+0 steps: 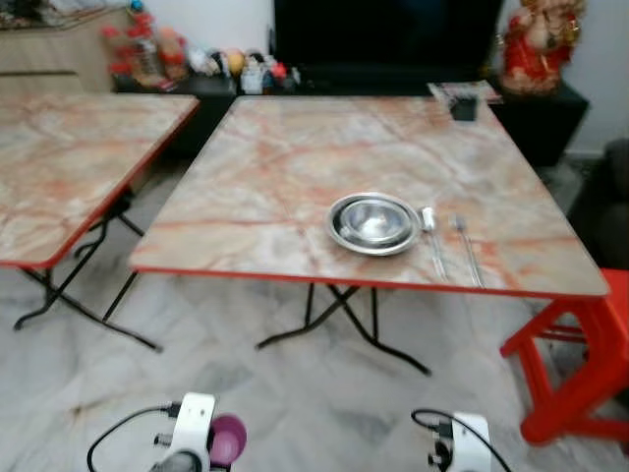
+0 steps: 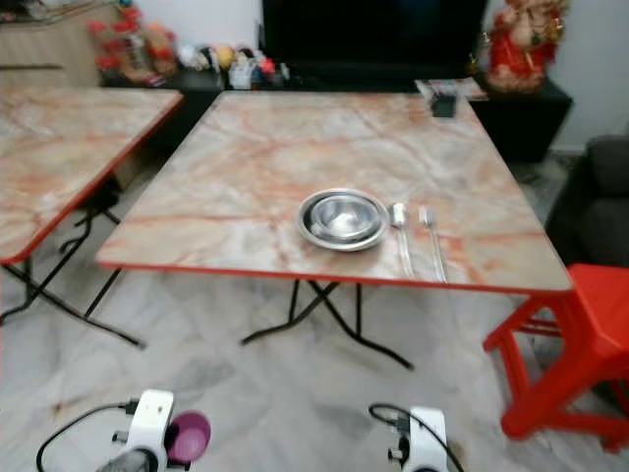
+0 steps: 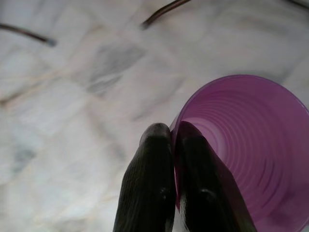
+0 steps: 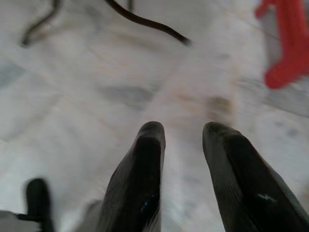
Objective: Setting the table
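A marble-patterned folding table (image 1: pixel 295 177) with a red edge stands ahead of me. On the middle of its near part sits a steel bowl on a steel plate (image 1: pixel 373 223), with a spoon (image 1: pixel 430 236) and a fork (image 1: pixel 466 248) lying just right of it. My left gripper (image 3: pixel 173 135) hangs high over the floor, shut on the rim of a purple plastic cup (image 3: pixel 246 145), which also peeks out beside the left wrist (image 1: pixel 228 439). My right gripper (image 4: pixel 182 130) is open above the floor, holding nothing.
A second marble table (image 1: pixel 69 167) stands to the left. A red plastic stool (image 1: pixel 580 364) is at the right, beside the table's corner. A dark TV unit (image 1: pixel 383 39) with figurines lines the far wall. Black folding legs (image 1: pixel 344 324) cross under the table.
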Robot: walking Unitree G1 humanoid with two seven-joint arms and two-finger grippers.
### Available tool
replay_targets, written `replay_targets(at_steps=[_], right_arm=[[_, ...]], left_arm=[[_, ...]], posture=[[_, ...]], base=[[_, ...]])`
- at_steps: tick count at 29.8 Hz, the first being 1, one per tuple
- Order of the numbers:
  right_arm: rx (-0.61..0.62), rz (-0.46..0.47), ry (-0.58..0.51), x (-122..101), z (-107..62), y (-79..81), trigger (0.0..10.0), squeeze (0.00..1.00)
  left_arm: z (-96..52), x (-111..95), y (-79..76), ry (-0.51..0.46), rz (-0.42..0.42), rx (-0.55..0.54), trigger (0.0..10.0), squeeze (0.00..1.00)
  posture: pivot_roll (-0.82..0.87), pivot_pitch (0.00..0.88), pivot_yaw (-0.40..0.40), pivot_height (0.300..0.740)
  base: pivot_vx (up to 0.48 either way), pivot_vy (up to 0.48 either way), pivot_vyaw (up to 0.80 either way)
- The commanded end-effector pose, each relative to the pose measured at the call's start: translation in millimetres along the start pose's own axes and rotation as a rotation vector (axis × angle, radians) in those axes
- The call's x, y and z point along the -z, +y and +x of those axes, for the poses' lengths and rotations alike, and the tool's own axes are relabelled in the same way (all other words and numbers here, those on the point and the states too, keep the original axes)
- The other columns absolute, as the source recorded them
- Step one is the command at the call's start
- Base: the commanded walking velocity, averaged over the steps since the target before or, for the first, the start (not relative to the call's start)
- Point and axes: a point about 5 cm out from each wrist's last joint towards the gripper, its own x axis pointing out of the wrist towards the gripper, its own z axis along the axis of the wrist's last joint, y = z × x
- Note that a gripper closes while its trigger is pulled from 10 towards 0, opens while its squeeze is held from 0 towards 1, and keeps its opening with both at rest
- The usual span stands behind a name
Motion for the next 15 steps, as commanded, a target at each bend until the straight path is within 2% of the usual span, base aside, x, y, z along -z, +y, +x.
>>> replay_targets(at_steps=[1,8,15], right_arm=[[-0.01,0.002,-0.014,-5.3,1.5,3.8,10.0,0.0],[-0.009,0.002,-0.015,-6.0,1.7,3.4,10.0,0.0],[-0.01,-0.003,-0.017,-7.0,2.0,2.1,10.0,0.0]], left_arm=[[-1.2,1.8,7.7,0.006,-0.002,-0.025,10.0,0.0],[-1.1,1.6,7.8,0.005,-0.007,-0.026,10.0,0.0],[-2.3,4.2,13.2,0.01,-0.06,-0.087,10.0,0.0]], posture=[[-0.03,0.0,-0.01,0.74],[-0.03,0.0,-0.012,0.74],[-0.03,0.0,-0.024,0.74]], base=[[0.0,-0.307,0.0],[0.0,-0.301,0.0],[0.0,0.0,0.0]])
